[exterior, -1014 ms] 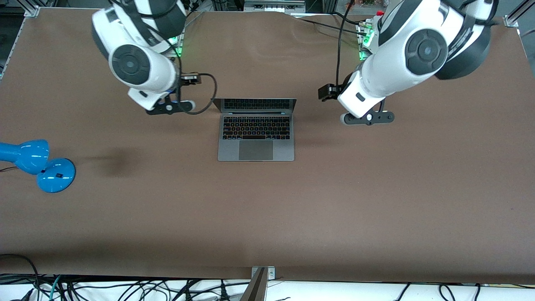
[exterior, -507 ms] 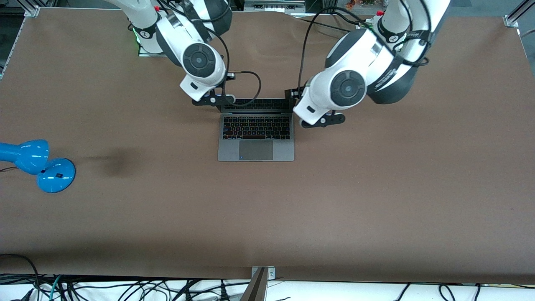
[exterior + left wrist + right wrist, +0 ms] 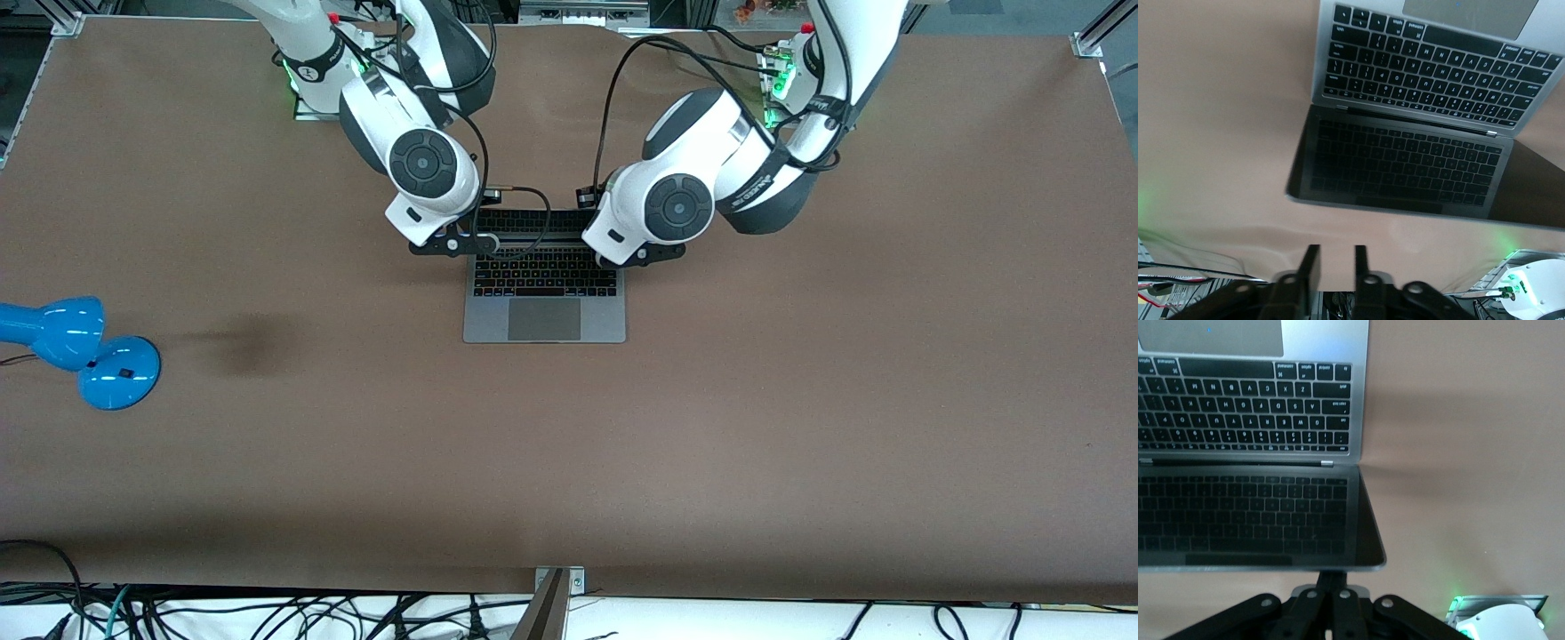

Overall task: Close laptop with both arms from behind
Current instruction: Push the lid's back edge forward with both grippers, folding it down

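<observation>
The space-grey laptop (image 3: 544,307) stands open in the middle of the table, its dark screen (image 3: 1405,167) raised over the black keyboard (image 3: 1245,407). My right gripper (image 3: 449,244) is over the lid's corner toward the right arm's end. In the right wrist view it (image 3: 1338,575) is shut, its tips partly hidden by the lid's top edge. My left gripper (image 3: 642,256) is over the lid's other corner. In the left wrist view it (image 3: 1336,252) has its fingers (image 3: 1313,263) slightly apart and empty, close to the lid's top edge.
A blue lamp (image 3: 80,351) lies near the right arm's end of the brown table (image 3: 800,427). Green-lit arm bases (image 3: 778,84) stand along the edge farthest from the front camera. Cables (image 3: 267,613) hang along the nearest edge.
Both arms have swung in from either side of the laptop and lowered; their grippers are now at the lid's two top corners. The laptop has not shifted.
</observation>
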Robot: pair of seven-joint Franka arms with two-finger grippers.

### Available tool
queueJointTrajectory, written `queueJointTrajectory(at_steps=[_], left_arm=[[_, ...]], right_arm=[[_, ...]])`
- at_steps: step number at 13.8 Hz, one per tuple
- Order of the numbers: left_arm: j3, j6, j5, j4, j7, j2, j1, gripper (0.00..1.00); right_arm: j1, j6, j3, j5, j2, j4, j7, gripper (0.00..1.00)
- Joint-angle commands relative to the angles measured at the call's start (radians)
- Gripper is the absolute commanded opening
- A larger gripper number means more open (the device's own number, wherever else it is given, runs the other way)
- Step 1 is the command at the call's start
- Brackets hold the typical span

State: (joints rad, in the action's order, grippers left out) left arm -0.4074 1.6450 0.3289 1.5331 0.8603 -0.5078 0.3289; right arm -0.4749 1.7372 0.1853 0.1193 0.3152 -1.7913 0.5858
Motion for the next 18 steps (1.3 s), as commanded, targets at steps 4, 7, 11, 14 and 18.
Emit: queueJointTrajectory(at_steps=[4,7,11,14,18], left_arm=[[-0.001,0.05,0.013,0.01,0.005,-0.037,-0.008,0.0],[0.01,0.084,0.012,-0.001,-0.01,-0.058,-0.017,0.0],[0.01,0.131,-0.054,-0.039,-0.032,-0.138,-0.03,0.0],[0.012,0.182,-0.09,-0.093,-0.033,-0.202,-0.037,0.0],[0.039,0.222,-0.09,-0.097,-0.033,-0.23,-0.037,0.0]], right_arm=[[0.006,0.001,0.005,-0.099,0.082,0.087,-0.006,0.0],[0.01,0.008,0.002,-0.115,0.119,0.122,-0.007,0.0],[0.01,0.009,-0.026,-0.119,0.197,0.208,-0.008,0.0],[0.01,0.027,-0.05,-0.121,0.246,0.25,-0.009,0.0],[0.01,0.085,-0.065,-0.121,0.292,0.27,-0.009,0.0]])
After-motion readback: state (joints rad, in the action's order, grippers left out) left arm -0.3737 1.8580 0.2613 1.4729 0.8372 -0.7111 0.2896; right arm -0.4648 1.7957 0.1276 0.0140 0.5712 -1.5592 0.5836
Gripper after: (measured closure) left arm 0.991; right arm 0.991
